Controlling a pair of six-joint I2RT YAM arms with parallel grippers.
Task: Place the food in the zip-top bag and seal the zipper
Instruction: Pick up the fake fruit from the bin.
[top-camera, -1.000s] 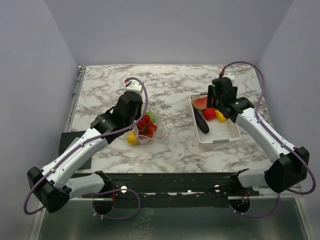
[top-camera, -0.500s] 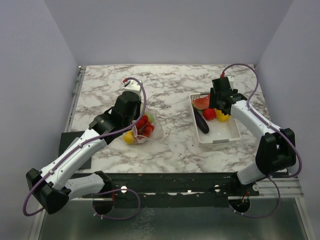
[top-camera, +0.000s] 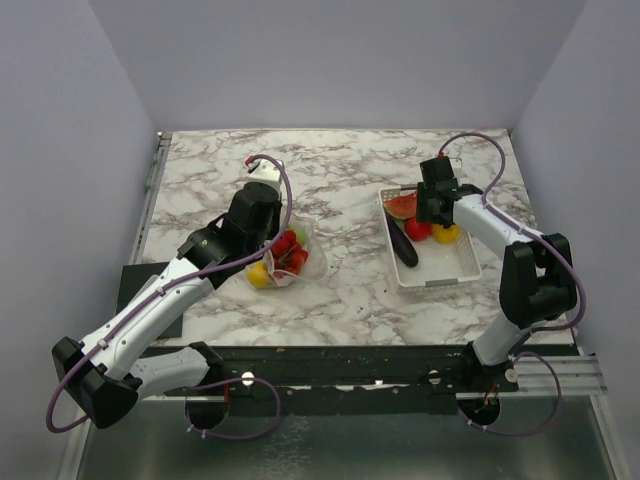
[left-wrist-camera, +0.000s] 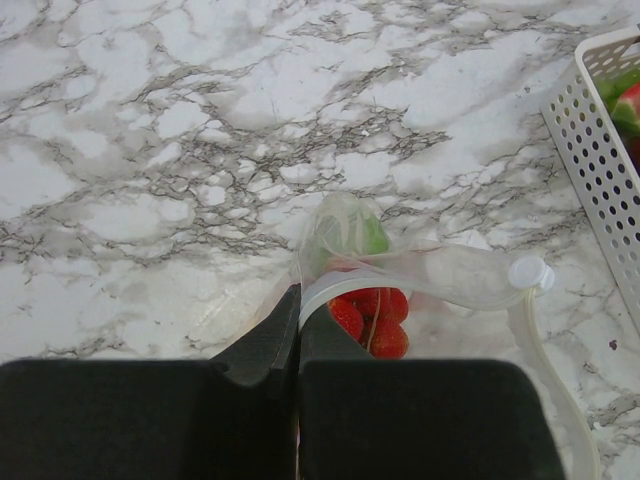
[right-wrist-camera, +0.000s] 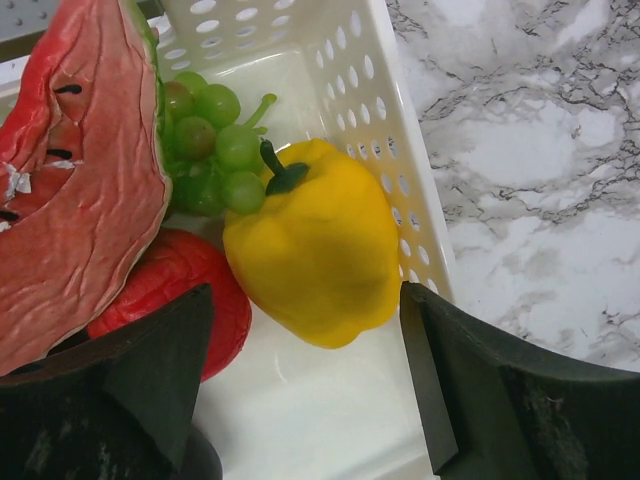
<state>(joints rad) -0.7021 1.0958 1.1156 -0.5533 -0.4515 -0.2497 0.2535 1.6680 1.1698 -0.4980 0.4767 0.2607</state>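
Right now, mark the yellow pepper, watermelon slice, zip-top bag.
yellow pepper (right-wrist-camera: 310, 250): right wrist view, mid body.
watermelon slice (right-wrist-camera: 75, 190): right wrist view, red flesh.
zip-top bag (left-wrist-camera: 440, 278): left wrist view, clear film.

Table (top-camera: 350, 170): I read it as white marble with grey veining.

Bag (left-wrist-camera: 450, 275): clear, with a whitish zipper (left-wrist-camera: 335, 287) strip. Red berries (left-wrist-camera: 375, 312) and a green piece (left-wrist-camera: 372, 238) show through it. I see a yellow fruit (top-camera: 259, 276) at its near side.

Basket (right-wrist-camera: 370, 110), by the right edge: white, patterned with round holes. In it I log:
- red watermelon (right-wrist-camera: 70, 170) with black seeds and a green rind
- green grapes (right-wrist-camera: 205, 135)
- yellow pepper (right-wrist-camera: 315, 245) with a dark green stem
- red fruit (right-wrist-camera: 190, 300)
- dark purple eggplant (top-camera: 403, 246)

Arms (top-camera: 150, 310): white and black, with purple cables (top-camera: 481, 134).
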